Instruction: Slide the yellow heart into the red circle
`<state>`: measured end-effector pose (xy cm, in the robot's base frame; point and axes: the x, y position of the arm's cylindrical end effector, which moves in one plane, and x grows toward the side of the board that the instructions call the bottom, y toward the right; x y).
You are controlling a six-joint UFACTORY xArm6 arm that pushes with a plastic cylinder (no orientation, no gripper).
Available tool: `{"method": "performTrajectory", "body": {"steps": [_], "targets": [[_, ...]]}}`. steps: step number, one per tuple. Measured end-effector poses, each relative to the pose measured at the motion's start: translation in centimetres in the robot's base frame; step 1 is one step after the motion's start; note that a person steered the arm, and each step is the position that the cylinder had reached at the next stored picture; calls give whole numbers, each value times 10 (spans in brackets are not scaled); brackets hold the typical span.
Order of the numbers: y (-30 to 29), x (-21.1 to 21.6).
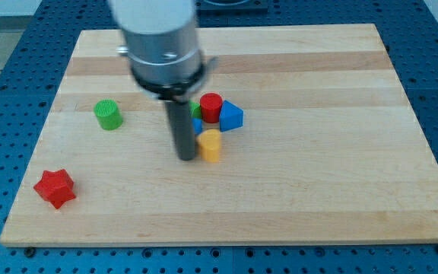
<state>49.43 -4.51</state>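
Observation:
The yellow heart (211, 144) lies near the board's middle, just below the red circle (211, 107). A small gap with a bit of blue block (198, 125) lies between them. My tip (186, 157) rests on the board at the yellow heart's left side, touching or almost touching it. The rod rises towards the view's top and hides part of the blocks behind it.
A blue triangle-like block (231, 116) touches the red circle's right side. A green piece (195, 109) peeks out left of the red circle. A green cylinder (108, 115) stands at the left. A red star (55, 188) lies at the lower left. The wooden board (318, 175) sits on a blue perforated table.

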Motion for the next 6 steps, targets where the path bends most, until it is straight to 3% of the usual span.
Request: {"method": "performTrajectory", "body": {"steps": [2,3,4,6], "targets": [[2,-17],[25,36],[77,36],[24,-34]]}}
